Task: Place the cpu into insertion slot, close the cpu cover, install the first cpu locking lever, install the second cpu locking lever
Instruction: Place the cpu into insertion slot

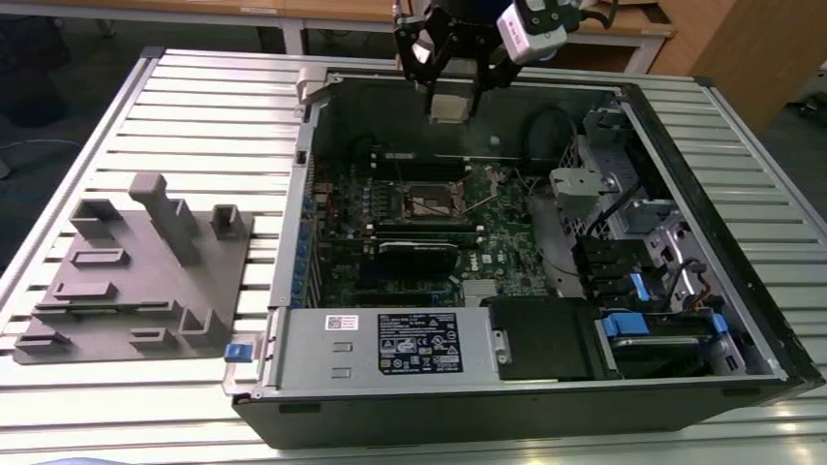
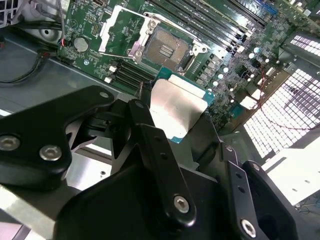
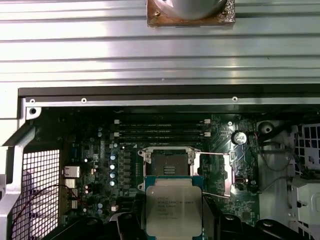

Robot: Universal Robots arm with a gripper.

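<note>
Nothing can be read: the black label (image 1: 420, 341) on the power supply (image 1: 317, 366) and the cpu (image 3: 174, 207) bear print too small to make out.

Reads as a robotics lab or test workshop. Shown by a ribbed silvery aluminium-profile table (image 1: 194, 107) bearing 1 opened black tower computer case (image 1: 517, 417) laid flat, green motherboard (image 1: 505, 242) bare, 1 grey stepped plastic fixture block (image 1: 130, 281) at the exterior view's left, a black robot gripper (image 1: 450, 97) above the far side, pale wooden benches (image 1: 633, 29) beyond.
</note>
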